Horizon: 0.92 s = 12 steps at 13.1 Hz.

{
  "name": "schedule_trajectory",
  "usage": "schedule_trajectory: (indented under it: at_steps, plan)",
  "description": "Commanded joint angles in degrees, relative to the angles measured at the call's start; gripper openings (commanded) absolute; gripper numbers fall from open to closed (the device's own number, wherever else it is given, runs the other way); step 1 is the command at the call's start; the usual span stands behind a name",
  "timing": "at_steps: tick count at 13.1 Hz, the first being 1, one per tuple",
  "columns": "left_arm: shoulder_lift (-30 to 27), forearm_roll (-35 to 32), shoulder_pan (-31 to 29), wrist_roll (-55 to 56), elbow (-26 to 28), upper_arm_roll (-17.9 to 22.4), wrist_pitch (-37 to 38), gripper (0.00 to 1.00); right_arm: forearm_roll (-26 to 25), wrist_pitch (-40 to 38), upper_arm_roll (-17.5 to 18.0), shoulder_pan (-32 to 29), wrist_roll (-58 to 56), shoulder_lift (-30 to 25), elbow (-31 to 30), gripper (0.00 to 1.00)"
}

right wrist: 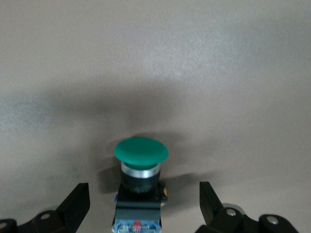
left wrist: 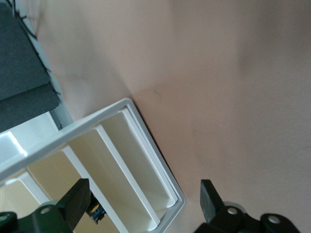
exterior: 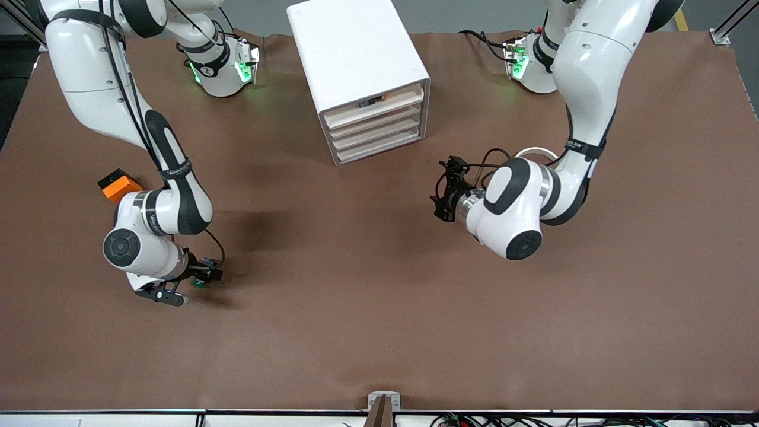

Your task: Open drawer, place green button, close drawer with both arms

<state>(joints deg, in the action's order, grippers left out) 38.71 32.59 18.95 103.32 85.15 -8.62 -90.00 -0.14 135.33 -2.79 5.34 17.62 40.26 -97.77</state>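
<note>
Button [right wrist: 141,167] — lies on the table at the right arm's end, between the spread fingers of the right pincer [right wrist: 141,206], long axis pointing away from it. Left pincer [left wrist: 143,204] (released) faces the closed drawer [exterior: 379,134].

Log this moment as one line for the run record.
drawer: shut | button: on table, ungrasped | right gripper: open, straddling button | left gripper: open, facing cabinet
</note>
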Motion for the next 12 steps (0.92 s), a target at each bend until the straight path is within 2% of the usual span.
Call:
schedule_trajectory:
  at_steps: [1, 3, 4, 5, 6, 10, 12]
  plan:
    - [2.41, 4.57, 1.16, 1.44, -1.39, 0.36, 0.96, 1.0, 0.41, -0.06, 0.24, -0.34, -1.45, 0.78, 1.44, 1.0]
    - [6.01, 7.3, 3.89, 5.02, -2.26, 0.45, 0.44, 1.0, 0.41, -0.42, 0.33, -0.25, -1.45, 0.61, 1.44, 0.75]
    - [8.55, 7.31, 5.03, 7.66, -4.1, 0.45, 0.43, 1.0, 0.41, -0.5, 0.33, -0.25, -1.53, 0.61, 1.44, 0.58]
    - [10.14, 7.4, 5.3, 10.12, -5.07, 0.45, 0.43, 1.0, 0.41, -0.59, 0.33, -0.16, -1.53, 0.61, 1.26, 0.47]
    - [11.03, 7.49, 5.74, 11.62, -5.25, 0.45, 0.43, 1.0, 0.49, -0.77, 0.33, -0.25, -1.53, 0.61, 1.09, 0.44]
    - [11.83, 9.15, 7.59, 14.71, -5.17, 0.36, 1.05, 1.0, 0.76, -1.91, 0.33, -0.25, -1.45, 0.52, 0.73, 0.43]
    - [11.92, 10.03, 7.85, 14.63, -5.17, 0.36, 3.06, 0.94, 0.76, -2.96, 0.33, -0.16, -1.53, 0.35, 0.82, 0.33]
